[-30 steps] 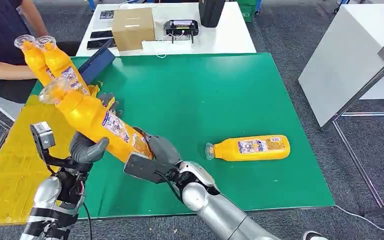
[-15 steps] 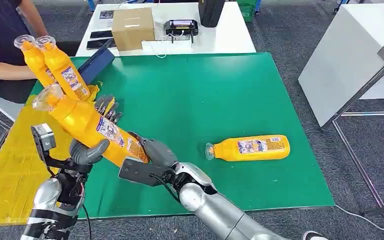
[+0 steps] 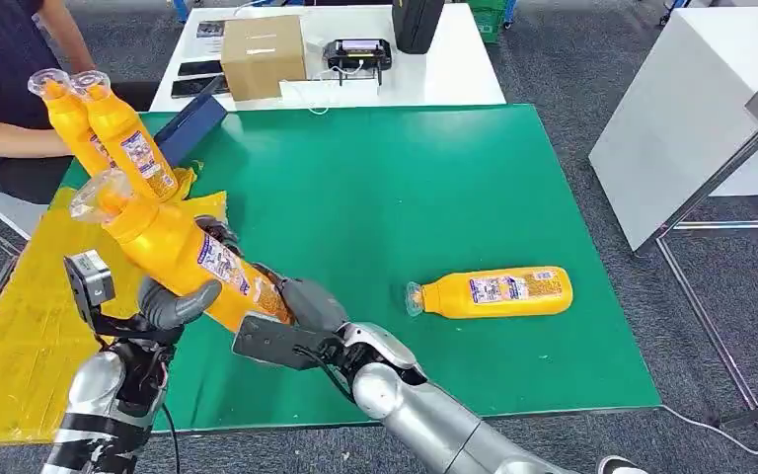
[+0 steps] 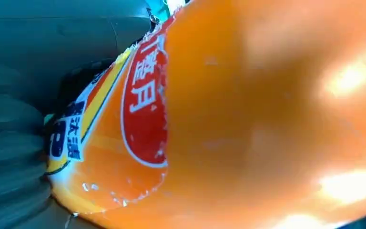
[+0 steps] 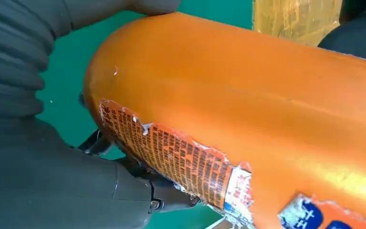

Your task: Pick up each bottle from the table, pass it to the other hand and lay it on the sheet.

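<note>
Mid-handover at the frame's lower left, both the left hand (image 3: 173,301) and right hand (image 3: 306,301) hold the tilted orange bottle (image 3: 183,252) above the yellow sheet (image 3: 20,326), while one more bottle (image 3: 493,292) lies waiting on the green tabletop (image 3: 385,197).

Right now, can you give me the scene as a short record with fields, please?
held bottle: orange bottle, tilted, cap end up toward the yellow sheet
left hand: grips the bottle's middle
right hand: holds the bottle's base
second bottle: lying on the green mat, untouched
delivered bottles: two at the sheet's far end
</note>
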`<state>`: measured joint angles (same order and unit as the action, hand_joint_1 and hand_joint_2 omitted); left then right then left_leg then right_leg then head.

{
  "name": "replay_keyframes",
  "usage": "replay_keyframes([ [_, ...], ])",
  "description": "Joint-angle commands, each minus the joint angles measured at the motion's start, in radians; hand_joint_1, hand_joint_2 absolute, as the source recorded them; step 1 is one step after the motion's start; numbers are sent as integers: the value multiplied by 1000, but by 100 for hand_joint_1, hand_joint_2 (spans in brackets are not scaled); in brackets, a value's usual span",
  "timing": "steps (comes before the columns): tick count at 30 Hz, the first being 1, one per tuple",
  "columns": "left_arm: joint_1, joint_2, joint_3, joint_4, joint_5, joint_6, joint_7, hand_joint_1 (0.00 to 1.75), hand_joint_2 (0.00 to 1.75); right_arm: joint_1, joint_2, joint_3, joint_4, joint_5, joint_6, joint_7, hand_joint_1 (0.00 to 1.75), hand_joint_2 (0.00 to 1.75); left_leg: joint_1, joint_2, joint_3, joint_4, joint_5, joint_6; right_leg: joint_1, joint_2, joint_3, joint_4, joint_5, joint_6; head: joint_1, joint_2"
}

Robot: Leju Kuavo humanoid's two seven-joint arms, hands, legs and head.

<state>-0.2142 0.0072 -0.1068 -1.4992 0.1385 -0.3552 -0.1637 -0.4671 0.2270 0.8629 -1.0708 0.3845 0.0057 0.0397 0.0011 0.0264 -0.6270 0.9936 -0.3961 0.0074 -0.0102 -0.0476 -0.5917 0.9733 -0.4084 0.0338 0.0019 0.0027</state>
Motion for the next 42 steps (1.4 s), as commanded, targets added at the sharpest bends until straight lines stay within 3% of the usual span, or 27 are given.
replay_keyframes([
  [1, -58, 14, -14, 47, -24, 1, 3, 175, 175, -22, -41, 58, 4, 1, 4, -3, 175, 175, 2, -4, 6, 0, -3, -1, 1, 2, 7, 0, -3, -1, 0, 0],
  [5, -62, 17, -23, 38, -102, 22, -31, 175, 175, -8, -42, 38, -6, 6, 3, 1, 175, 175, 1, -3, 3, 0, -1, -1, 0, 1, 4, -1, -1, -1, 0, 0],
  [8, -66, 27, -20, 13, -222, 87, -44, 175, 175, 28, -54, -18, -65, 22, -69, -1, 175, 175, 1, -4, 3, 0, -1, -1, 1, 0, 4, -1, -2, -1, 0, 0],
  [9, -75, 40, -24, 11, -290, 122, -42, 175, 175, 40, -58, -45, -96, 30, -92, 15, 42, 175, 2, -6, 5, 1, -2, -1, 1, 0, 6, 0, -3, -1, 0, 0],
  [10, -90, 46, -16, 15, -333, 146, -43, 175, 175, 53, -63, -79, -131, 18, -100, 37, 0, 175, 2, -6, 5, 1, -2, -1, 1, 0, 7, 0, -3, -1, 0, 0],
  [13, -129, 104, -6, 23, -693, 349, -61, 175, 175, 109, -110, -160, -309, 9, -98, 48, 0, 175, 2, -6, 4, 2, -3, -1, 1, 1, 6, 1, -4, -1, 0, 0],
  [14, -150, 148, -9, 39, -854, 419, -16, 175, 175, 138, -125, -193, -381, 21, -105, 57, 0, 175, 1, -5, 0, 1, -1, -1, 1, -1, 2, 1, -2, -1, 0, 0],
  [15, -170, 162, 10, 66, -960, 474, -6, 175, 175, 160, -143, -214, -453, 37, -96, 68, 0, 0, 2, -6, 1, 2, -1, -1, 1, 0, 3, 1, -2, -1, 0, 0],
  [16, -191, 219, 1, 104, -1157, 548, 13, 175, 175, 183, -167, -234, -534, 44, -74, 85, 0, 0, 1, -4, 0, 0, 0, -1, 1, -1, 1, 0, -1, -1, 0, 0],
  [19, -226, 285, 27, 231, -1288, 537, 18, 175, 175, 243, -222, -297, -693, 58, -45, 113, 0, 0, 2, -7, 2, 1, -1, -1, 1, -3, 4, 1, -3, -2, 0, 0],
  [25, -159, 384, -6, 324, -1523, 593, 69, 175, 175, 280, -332, -428, -805, 39, -22, 120, 0, 0, 0, -2, 2, -1, 0, 0, 0, 0, 2, -1, -1, 0, -1, 0],
  [28, -141, 386, -2, 345, -1526, 591, 68, 175, 175, 296, -354, -462, -827, 44, -26, 113, 0, 0, 2, -4, 8, 0, -4, 0, 1, 2, 9, -1, -4, -1, 0, 0],
  [31, -120, 401, -19, 384, -1539, 558, 59, 175, 175, 318, -395, -508, -856, 46, -27, 110, 0, 0, 0, -2, 2, -1, -1, 0, 0, 0, 3, -1, -1, -1, 0, 0],
  [34, -113, 407, -35, 432, -1531, 545, 45, 175, 175, 321, -419, -535, -848, 36, 3, 112, 0, 0, 2, -7, 12, 1, -6, -1, 0, 4, 14, 0, -7, -2, 0, 0],
  [35, -111, 409, -45, 449, -1530, 536, 41, 175, 175, 321, -424, -546, -843, 22, 15, 116, 0, 0, 0, -2, 4, -1, -1, 0, 0, 1, 5, -1, -2, -1, 0, 0],
  [37, -110, 406, -64, 471, -1505, 515, 2, 175, 175, 320, -432, -561, -832, 6, 24, 117, 0, 0, 0, -2, 5, -1, -2, -1, 0, 2, 5, -1, -2, -1, 0, 0],
  [38, -105, 398, -79, 482, -1477, 496, -30, 175, 175, 318, -448, -567, -820, 7, 33, 121, 0, 175, 1, -3, 6, -1, -2, -1, 0, 3, 7, -2, -3, -1, 0, 0],
  [39, -101, 384, -86, 485, -1409, 467, -87, 175, 175, 308, -481, -560, -797, 14, 74, 151, 0, 175, 1, -3, 8, -1, -3, -1, 0, 3, 8, -1, -3, -1, 0, 0],
  [42, -97, 378, -102, 480, -1405, 467, -82, 175, 175, 304, -489, -570, -771, 3, 79, 135, 0, 175, 0, -5, 6, -2, -2, 0, 0, 1, 8, -2, -2, -1, 0, 0],
])
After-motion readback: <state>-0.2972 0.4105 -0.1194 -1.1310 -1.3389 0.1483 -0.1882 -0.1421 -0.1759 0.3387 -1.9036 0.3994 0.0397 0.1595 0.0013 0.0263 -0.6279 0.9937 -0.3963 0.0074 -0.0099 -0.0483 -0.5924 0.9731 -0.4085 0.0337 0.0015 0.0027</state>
